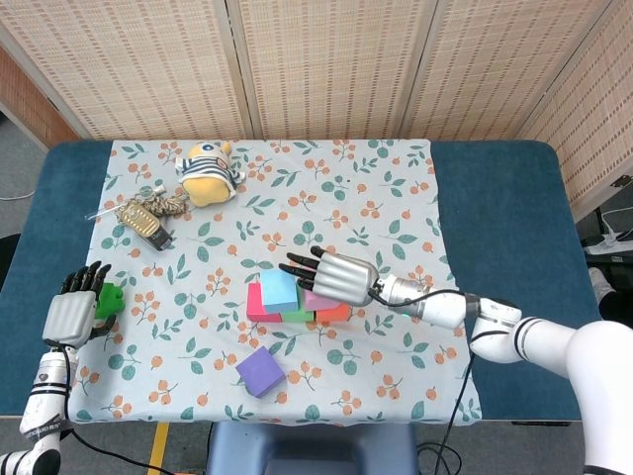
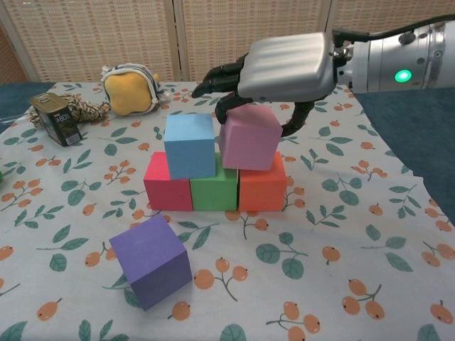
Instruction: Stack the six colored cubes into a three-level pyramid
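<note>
A red cube (image 2: 167, 188), a green cube (image 2: 217, 190) and an orange cube (image 2: 261, 188) form a row on the floral cloth. On the red and green cubes sits a light blue cube (image 2: 190, 145). Beside it, a pink cube (image 2: 249, 138) rests slightly tilted over the green and orange cubes. My right hand (image 2: 284, 67) covers it from above and still grips it, with dark fingers (image 2: 226, 71) at its left and the thumb at its right. A purple cube (image 2: 151, 261) lies loose in front. My left hand (image 1: 71, 315) is open beside a small green block (image 1: 110, 300) at the table's left edge.
A yellow plush toy (image 2: 129, 89) and a tin can (image 2: 57, 117) with a coil of rope lie at the back left. The cloth (image 1: 396, 208) ends on blue table (image 1: 504, 218) at both sides.
</note>
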### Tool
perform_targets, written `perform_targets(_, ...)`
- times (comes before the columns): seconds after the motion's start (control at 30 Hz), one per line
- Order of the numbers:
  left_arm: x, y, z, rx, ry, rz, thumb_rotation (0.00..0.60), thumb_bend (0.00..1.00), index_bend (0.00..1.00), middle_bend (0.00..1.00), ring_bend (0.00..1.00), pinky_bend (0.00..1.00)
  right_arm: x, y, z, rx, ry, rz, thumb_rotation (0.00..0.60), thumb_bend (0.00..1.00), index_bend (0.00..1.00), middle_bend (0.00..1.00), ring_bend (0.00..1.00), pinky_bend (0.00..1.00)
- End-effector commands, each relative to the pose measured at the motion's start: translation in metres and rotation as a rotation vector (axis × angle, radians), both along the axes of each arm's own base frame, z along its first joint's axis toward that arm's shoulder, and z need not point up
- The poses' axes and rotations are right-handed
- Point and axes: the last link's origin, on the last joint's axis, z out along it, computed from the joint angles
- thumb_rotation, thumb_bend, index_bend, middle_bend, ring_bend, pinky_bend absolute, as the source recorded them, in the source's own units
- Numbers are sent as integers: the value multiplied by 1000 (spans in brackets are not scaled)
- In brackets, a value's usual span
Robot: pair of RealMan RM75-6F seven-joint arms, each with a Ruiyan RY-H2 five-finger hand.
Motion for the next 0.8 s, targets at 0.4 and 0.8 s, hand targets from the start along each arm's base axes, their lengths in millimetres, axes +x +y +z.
perform_targets(0.4, 1, -2, 1, -2, -7, -6, 600, 347, 0, 0, 0, 110, 3, 7, 0, -17, 26, 4, 600, 215, 468, 0, 9, 324)
perform_targets(0.8, 2, -3, 3, -3, -12, -13, 600, 347, 0, 0, 0, 111, 5, 12, -5, -32, 38, 7, 600, 215, 420, 0, 9, 325)
